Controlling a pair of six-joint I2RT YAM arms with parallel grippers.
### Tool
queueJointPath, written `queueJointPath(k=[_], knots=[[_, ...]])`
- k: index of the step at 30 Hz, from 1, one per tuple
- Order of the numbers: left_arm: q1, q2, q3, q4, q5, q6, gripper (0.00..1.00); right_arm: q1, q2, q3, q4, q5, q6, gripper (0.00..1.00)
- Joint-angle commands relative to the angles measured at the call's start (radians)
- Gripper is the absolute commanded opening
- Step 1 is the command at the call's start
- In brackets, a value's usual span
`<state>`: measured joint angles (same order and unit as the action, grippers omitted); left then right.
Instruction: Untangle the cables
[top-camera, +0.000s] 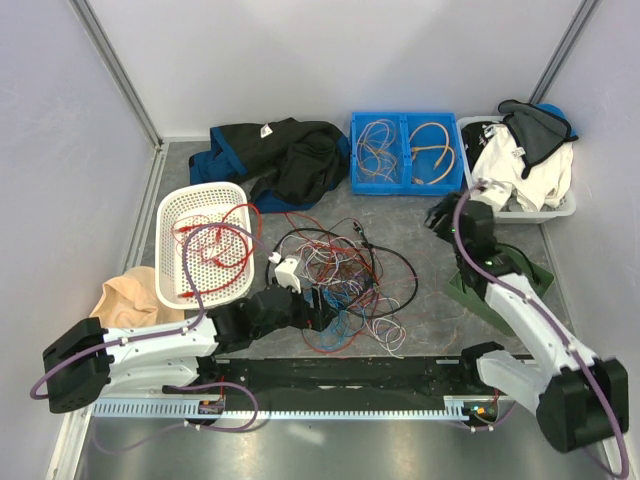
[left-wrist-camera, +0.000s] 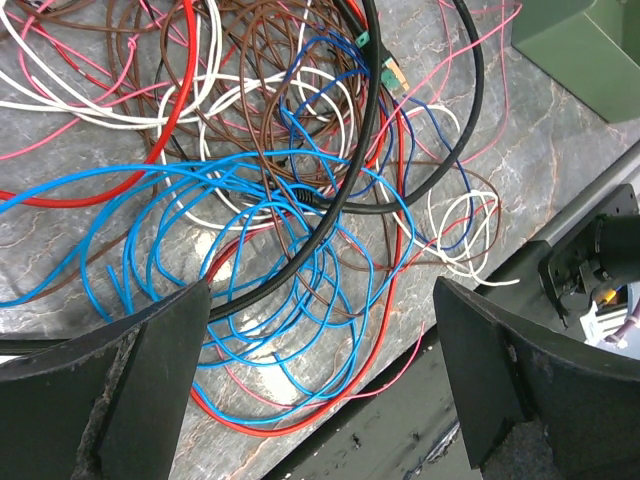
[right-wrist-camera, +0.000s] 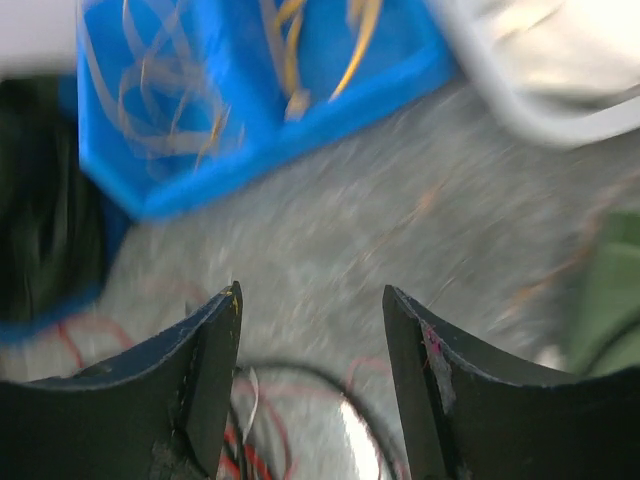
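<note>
Directly below the wide-open left gripper (left-wrist-camera: 320, 292) lie the tangled cables (left-wrist-camera: 262, 150).

We see the left arm (top-camera: 150, 348) and right arm (top-camera: 535, 335): white shells, black joints, purple hoses (top-camera: 184, 270), scuffed black fingers (left-wrist-camera: 130, 390).

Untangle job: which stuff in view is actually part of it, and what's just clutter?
Job: cable tangle, under the open left gripper; right gripper, open; probably white basket holding red cables and blue bin holding wires.
Lying about: dark jacket; white bin of clothes; beige cloth; green bin.
</note>
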<state>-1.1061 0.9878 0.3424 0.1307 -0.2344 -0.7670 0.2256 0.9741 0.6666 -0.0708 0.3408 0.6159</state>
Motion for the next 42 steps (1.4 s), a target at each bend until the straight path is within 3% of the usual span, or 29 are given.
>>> queueJointPath(k=[1,8,12,20,26,33,42], knots=[[0.0,-0.002,0.049,-0.029,-0.049,-0.006,1.0,0.098,0.116,-0.007,-0.068,-0.167,-0.076,0.64],[0.002,0.031,0.066,-0.054,-0.082,-0.054,1.0,0.13,0.268,-0.094,0.043,-0.206,-0.108,0.63],[0.003,0.026,0.064,-0.086,-0.115,-0.11,1.0,0.133,0.351,-0.064,0.117,-0.253,-0.117,0.6],[0.011,-0.061,0.06,-0.219,-0.252,-0.196,1.0,0.303,0.494,0.1,0.163,-0.264,-0.131,0.58],[0.022,-0.218,0.046,-0.361,-0.384,-0.238,1.0,0.432,0.505,0.119,0.19,-0.217,-0.145,0.57],[0.046,-0.279,0.024,-0.382,-0.372,-0.238,1.0,0.575,0.522,0.107,0.138,-0.128,-0.2,0.56],[0.045,-0.192,0.024,-0.342,-0.307,-0.249,1.0,0.604,0.632,0.105,0.155,-0.106,-0.209,0.55]])
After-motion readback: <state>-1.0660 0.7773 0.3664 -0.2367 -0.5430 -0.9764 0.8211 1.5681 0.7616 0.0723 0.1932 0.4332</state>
